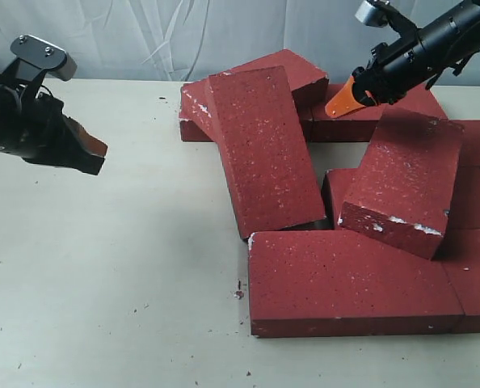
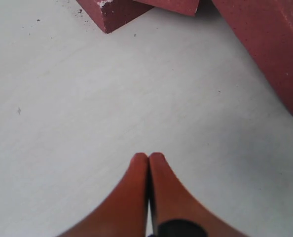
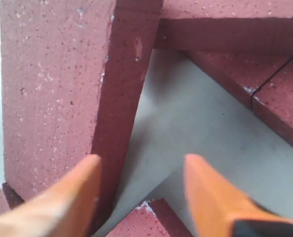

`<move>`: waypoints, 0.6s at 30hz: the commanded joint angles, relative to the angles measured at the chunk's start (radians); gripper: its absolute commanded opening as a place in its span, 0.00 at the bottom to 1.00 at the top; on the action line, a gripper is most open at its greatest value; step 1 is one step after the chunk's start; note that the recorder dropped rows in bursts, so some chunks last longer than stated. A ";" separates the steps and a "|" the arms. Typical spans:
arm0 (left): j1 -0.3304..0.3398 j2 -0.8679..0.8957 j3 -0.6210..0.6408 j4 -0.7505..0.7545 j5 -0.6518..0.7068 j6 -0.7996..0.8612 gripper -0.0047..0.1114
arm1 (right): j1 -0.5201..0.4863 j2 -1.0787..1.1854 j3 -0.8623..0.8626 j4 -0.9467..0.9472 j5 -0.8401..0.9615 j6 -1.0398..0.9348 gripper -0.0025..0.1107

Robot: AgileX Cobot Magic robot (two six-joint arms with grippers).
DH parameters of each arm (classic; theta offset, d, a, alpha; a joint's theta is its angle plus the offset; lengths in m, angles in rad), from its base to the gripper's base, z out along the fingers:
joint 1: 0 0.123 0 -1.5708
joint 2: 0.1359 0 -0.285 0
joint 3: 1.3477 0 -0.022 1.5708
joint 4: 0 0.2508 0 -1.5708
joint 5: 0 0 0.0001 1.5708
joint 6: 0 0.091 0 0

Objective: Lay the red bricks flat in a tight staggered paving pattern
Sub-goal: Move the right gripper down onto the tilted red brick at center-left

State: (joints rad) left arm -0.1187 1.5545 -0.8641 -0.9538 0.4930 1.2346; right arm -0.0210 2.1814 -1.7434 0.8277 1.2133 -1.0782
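Observation:
Several dark-red bricks lie jumbled at the centre and right of the table. One long brick [image 1: 264, 149] leans tilted on the back bricks [image 1: 292, 69]. Another brick [image 1: 402, 182] rests tilted over flat ones. A large brick [image 1: 349, 283] lies flat at the front. My left gripper [image 1: 98, 158] hovers over bare table left of the pile, shut and empty [image 2: 148, 158]. My right gripper [image 1: 345, 101] hangs open above the back of the pile. In the right wrist view its fingers [image 3: 87, 170] straddle the gap beside the leaning brick [image 3: 53, 89], touching nothing [image 3: 141, 165].
More flat bricks [image 1: 476, 149] run along the right edge. A brick corner [image 2: 112, 12] and a long brick side [image 2: 270, 44] show ahead of the left gripper. Red crumbs [image 1: 238, 293] lie by the front brick. A pale curtain [image 1: 183, 36] hangs behind the table [image 1: 103, 275].

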 commanded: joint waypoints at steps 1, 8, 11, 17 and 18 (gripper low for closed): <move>-0.003 0.000 -0.005 -0.014 -0.001 0.004 0.04 | 0.019 -0.004 -0.006 -0.002 0.008 -0.002 0.92; -0.003 0.000 -0.005 -0.014 -0.001 0.006 0.04 | 0.082 0.005 -0.006 -0.040 0.008 -0.033 0.94; -0.003 0.000 -0.005 -0.014 -0.001 0.006 0.04 | 0.091 0.022 -0.008 -0.036 0.008 -0.054 0.94; -0.003 0.000 -0.005 -0.014 -0.003 0.039 0.04 | 0.091 0.067 -0.008 -0.036 0.008 -0.059 0.94; -0.003 0.000 -0.005 -0.014 -0.003 0.039 0.04 | 0.091 0.075 -0.008 -0.036 0.008 -0.069 0.94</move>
State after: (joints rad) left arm -0.1187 1.5545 -0.8641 -0.9538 0.4911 1.2598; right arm 0.0717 2.2379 -1.7448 0.7911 1.2215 -1.1238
